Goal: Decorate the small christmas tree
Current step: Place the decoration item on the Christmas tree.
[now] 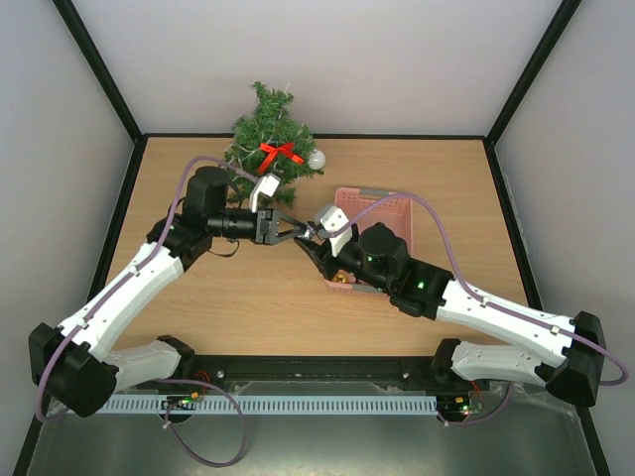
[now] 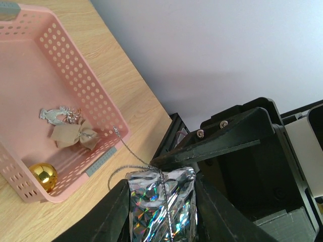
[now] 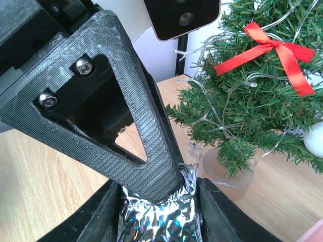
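Foil ornament (image 2: 151, 201) grasped by right pincer (image 3: 159, 217) above mid-tabletop (image 1: 248, 307); same ornament clenched by left pincer (image 2: 160, 212). Small christmas tree (image 1: 270, 139) stood upright at far edge, just beyond left pincer, judged nearer for hanging.

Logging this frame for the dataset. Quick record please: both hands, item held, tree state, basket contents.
left hand: closed on foil ornament, above mid-table
right hand: closed on the same ornament, from the opposite side
foil ornament: silver, holographic, thin string loop
small christmas tree: upright at far edge; carries red bow, pale ball
pink basket: holds gold ball, beige bow, silver piece
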`<state>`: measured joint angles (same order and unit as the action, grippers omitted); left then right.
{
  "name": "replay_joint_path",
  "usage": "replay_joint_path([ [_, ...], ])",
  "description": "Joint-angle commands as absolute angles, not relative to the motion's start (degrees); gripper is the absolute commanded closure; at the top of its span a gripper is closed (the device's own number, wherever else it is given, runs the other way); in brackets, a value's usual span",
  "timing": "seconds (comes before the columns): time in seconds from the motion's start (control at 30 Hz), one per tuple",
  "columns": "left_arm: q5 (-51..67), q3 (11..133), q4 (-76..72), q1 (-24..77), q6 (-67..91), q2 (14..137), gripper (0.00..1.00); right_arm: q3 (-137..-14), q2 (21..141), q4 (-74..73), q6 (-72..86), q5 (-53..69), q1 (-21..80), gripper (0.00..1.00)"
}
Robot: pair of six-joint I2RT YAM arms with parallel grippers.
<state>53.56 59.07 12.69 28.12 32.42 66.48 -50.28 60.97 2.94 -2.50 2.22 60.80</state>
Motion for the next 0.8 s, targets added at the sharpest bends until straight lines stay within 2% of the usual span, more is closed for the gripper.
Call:
replay_joint_path([
  [0.0,54.39,58.19,11.53,28.31,33.37,66.37,0.68,-49.39,60.65,4.68,-2.31,1.62,61.38,0.60],
  [0.1,53.55,57.67,11.08,28.23,33.85,66.16,0.69,-48.95,60.10,4.23,-1.51,1.27,61.37,0.52],
  [0.27,51.53,57.15,10.81,24.54,34.84,65.10,0.75,-47.51,57.29,3.33,0.69,0.71,61.36,0.31],
  [0.37,49.39,56.78,10.90,19.62,35.69,62.99,0.76,-46.35,54.32,2.57,1.63,-0.45,61.35,0.16],
  [0.43,48.98,56.69,10.90,15.32,35.93,61.51,0.75,-45.08,51.80,2.78,2.00,-1.40,61.35,0.00],
  [0.53,49.07,57.67,12.19,8.25,34.86,60.07,0.74,-43.74,48.45,2.79,2.36,-2.96,61.35,0.02],
  [0.77,38.88,61.38,16.38,-2.20,30.06,59.55,0.74,-43.56,44.29,1.16,2.98,-4.83,61.35,0.02],
])
